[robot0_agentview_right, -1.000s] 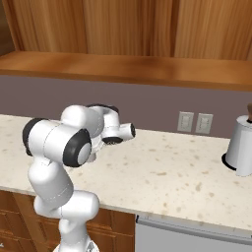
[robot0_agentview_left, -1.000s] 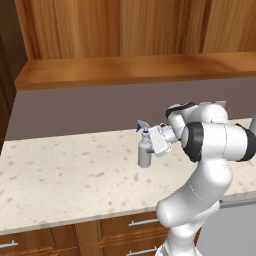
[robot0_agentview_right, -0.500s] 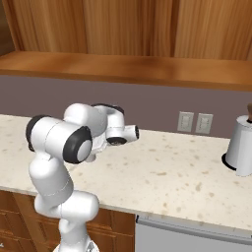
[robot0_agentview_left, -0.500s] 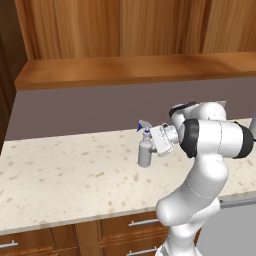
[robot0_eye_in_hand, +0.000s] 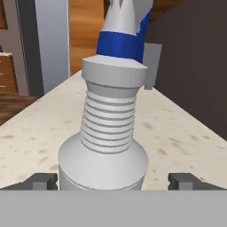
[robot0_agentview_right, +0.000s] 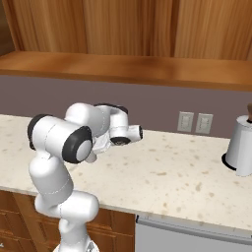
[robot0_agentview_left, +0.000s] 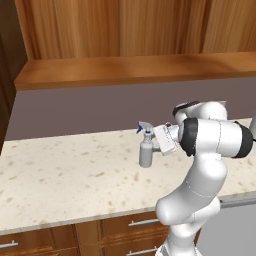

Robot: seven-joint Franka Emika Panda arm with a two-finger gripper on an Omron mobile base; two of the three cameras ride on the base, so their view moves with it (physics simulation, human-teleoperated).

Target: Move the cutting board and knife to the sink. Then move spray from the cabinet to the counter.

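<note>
The spray [robot0_agentview_left: 145,153], a grey bottle with a white trigger head and blue nozzle, stands upright on the beige speckled counter [robot0_agentview_left: 70,175] near the back wall. My gripper [robot0_agentview_left: 158,143] reaches it from the right at neck height. In the hand view the spray [robot0_eye_in_hand: 106,146] sits between the two dark fingertips [robot0_eye_in_hand: 43,181], which stand wide apart and clear of its sides. The gripper [robot0_eye_in_hand: 114,181] is open and holds nothing. Seen from the right base, my white arm [robot0_agentview_right: 88,133] hides the bottle.
Reddish-brown wall cabinets [robot0_agentview_left: 125,30] hang over the counter, their underside [robot0_agentview_left: 135,70] low above the arm. A white cylindrical canister [robot0_agentview_right: 242,145] stands at the far right, with two wall outlets [robot0_agentview_right: 196,122] beside it. Brown drawers [robot0_agentview_left: 50,241] and a grey appliance front [robot0_agentview_right: 187,238] lie below.
The jaws have spread a little wider around the spray, which stays standing in place. The arm's elbow has shifted slightly to the right.
</note>
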